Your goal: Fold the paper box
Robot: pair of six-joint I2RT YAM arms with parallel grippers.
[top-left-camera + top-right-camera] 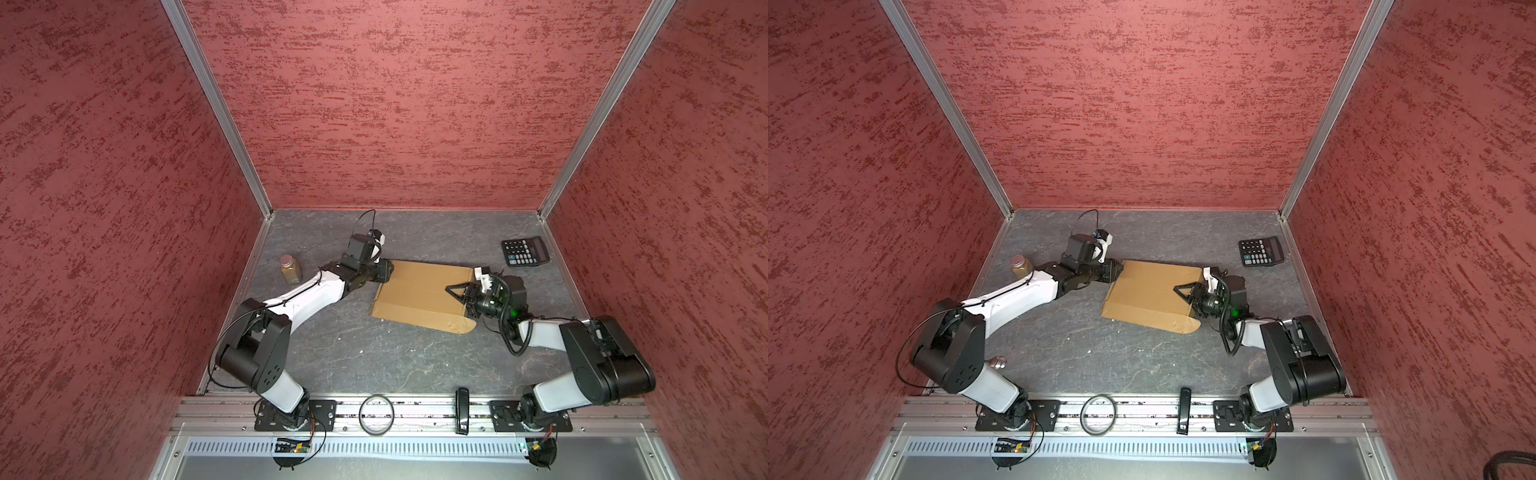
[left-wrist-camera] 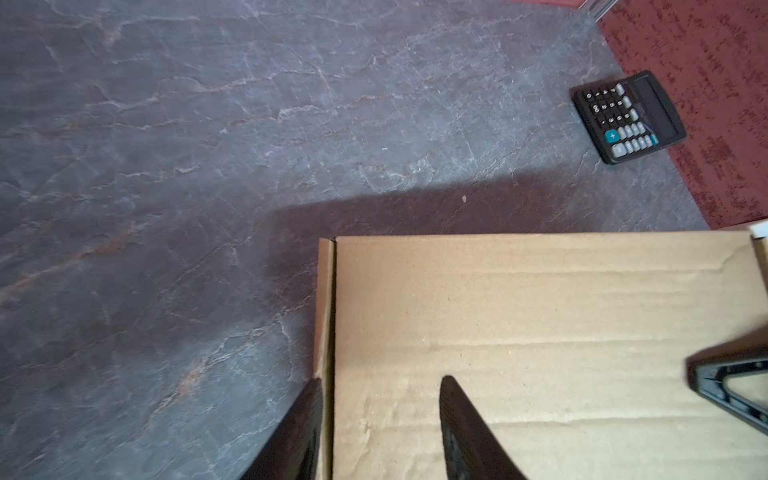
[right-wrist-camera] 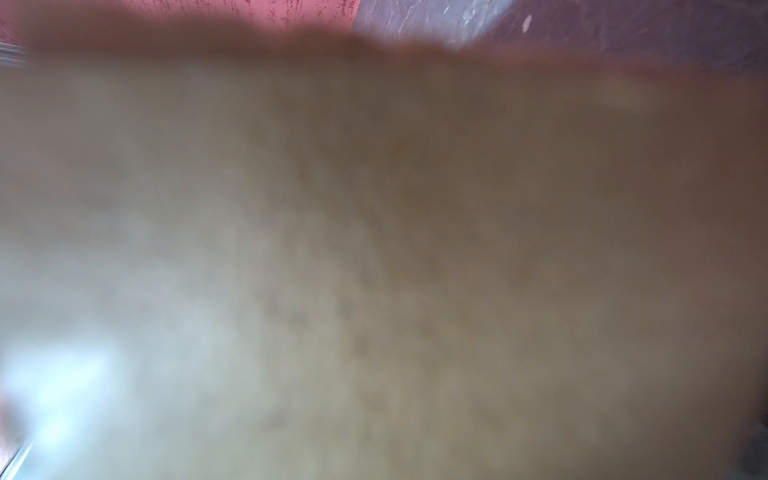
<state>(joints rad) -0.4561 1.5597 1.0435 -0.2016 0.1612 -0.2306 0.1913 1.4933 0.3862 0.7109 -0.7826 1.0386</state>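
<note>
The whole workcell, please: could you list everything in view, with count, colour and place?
paper box: one, brown, mid-table between the arms; a rounded tab sticks out at its near right corner
calculator: one, black, far right corner of the table
jar: one, clear with brownish contents and a pinkish lid, far left
ring: one, black, on the front rail
stick-like device: one, black, on the front rail, right of the ring
table: one, grey stone pattern
walls: three, textured red, around the table
left hand: one, black, open, astride the box's far left edge
right hand: one, black, over the box's right end; grip unclear
</note>
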